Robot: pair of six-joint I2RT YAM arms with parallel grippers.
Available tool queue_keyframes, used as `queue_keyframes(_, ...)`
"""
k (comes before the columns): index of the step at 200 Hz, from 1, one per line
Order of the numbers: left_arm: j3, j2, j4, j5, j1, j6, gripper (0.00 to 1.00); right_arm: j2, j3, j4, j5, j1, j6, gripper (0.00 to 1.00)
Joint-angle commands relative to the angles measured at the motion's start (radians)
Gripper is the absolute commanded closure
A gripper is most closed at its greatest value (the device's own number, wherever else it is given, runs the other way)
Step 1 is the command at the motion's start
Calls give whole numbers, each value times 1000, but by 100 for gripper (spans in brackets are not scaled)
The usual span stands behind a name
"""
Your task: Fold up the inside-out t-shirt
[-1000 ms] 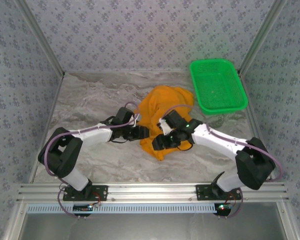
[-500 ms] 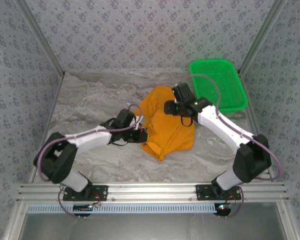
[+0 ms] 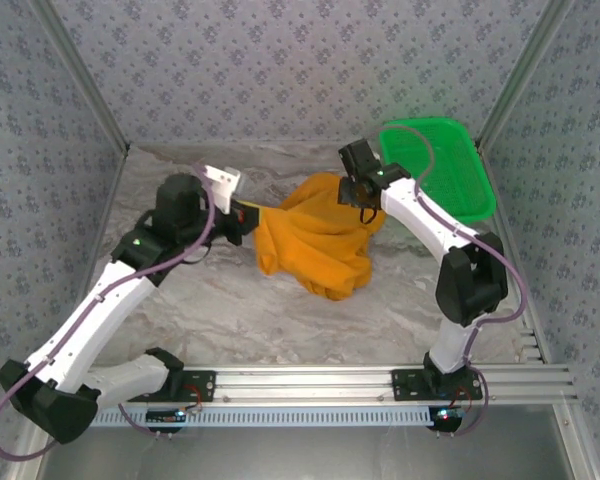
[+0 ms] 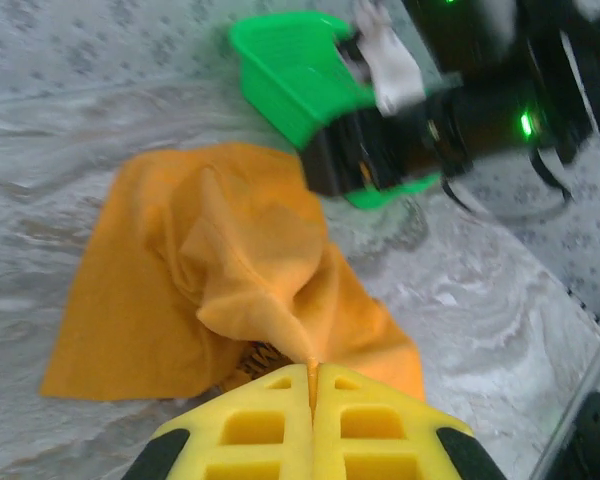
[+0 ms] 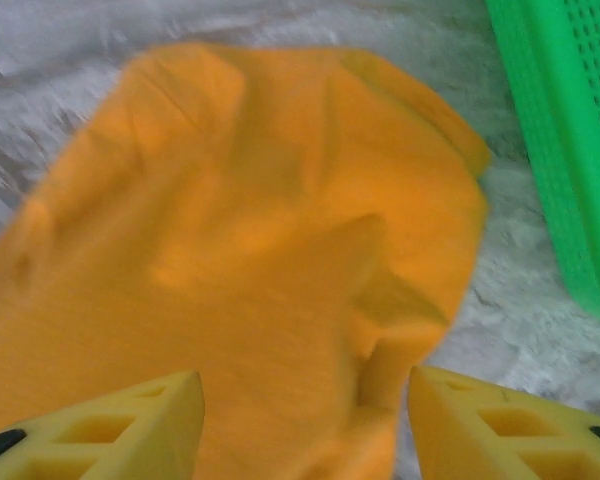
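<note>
Top view: light is bright, even and diffuse, shadows faint. Wrist views are blurred, the t-shirt (image 5: 260, 250) smeared and the basket (image 4: 290, 80) out of focus

From above, I see a green plastic mesh basket (image 3: 452, 178) at about two o'clock on the tabletop (image 3: 280, 325). It sits in the far right corner, its long side running along the right wall (image 3: 570, 220). The tabletop is grey-white and veined like marble. My left wrist view has the basket (image 4: 285, 70) at twelve o'clock, far across the marbled surface (image 4: 40, 120). My right wrist view has its mesh wall (image 5: 565, 130) at two o'clock, standing on the tabletop (image 5: 520, 290). Grey wallpaper with a small flower print covers the back wall (image 3: 280, 70) and the left wall (image 3: 40, 200). An aluminium rail (image 3: 300, 378) runs along the six o'clock edge.
</note>
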Motion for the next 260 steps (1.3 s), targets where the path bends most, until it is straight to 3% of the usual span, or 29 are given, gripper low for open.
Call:
queue_keyframes(1,77,50,-88,102,61,-102,100,-112,-141,-56,-111,30,-144,42)
queue_keyframes(28,194,101,-51,161,73,-168,100,-297,-369,131,-430,46,-373,38)
queue_keyframes(47,286,128,-98,183,90,-120,100,-342,-429,221,-435,82,-535,37)
queue_keyframes(62,310,135,-143,172,113,-108,100,-339,-438,291,-444,97,-571,36)
queue_keyframes(77,287,135,-170,153,137,-136,100,-323,-415,329,-506,115,-616,36)
queue_keyframes(94,200,125,-138,159,157,-209,100,-324,-434,375,-662,194,-768,35)
queue_keyframes(126,9,96,3,262,162,-314,100,-346,-584,579,-554,361,-973,33)
queue_keyframes(142,-51,69,-48,247,169,-288,100,-298,-622,608,-508,397,-1044,33)
queue_keyframes(154,-105,42,-101,198,180,-275,100,-240,-634,622,-557,398,-1061,39)
queue_keyframes(170,-202,14,-117,181,224,-296,100,-142,-626,656,-616,430,-1025,63)
queue_keyframes(184,-289,4,-114,201,270,-323,100,-78,-601,652,-657,495,-1019,75)
queue_keyframes(208,-424,4,-47,296,273,-367,100,-91,-576,554,-831,562,-1106,82)
queue_keyframes(222,-496,-16,4,316,236,-399,100,-184,-609,615,-837,519,-1063,77)
queue_keyframes(236,-538,-41,23,309,191,-402,100,-264,-611,658,-848,425,-1043,60)
queue_keyframes(243,-555,-51,30,316,173,-399,100,-284,-601,691,-813,380,-1014,52)
queue_keyframes(260,-578,-54,72,363,128,-387,100,-249,-496,725,-674,281,-924,46)
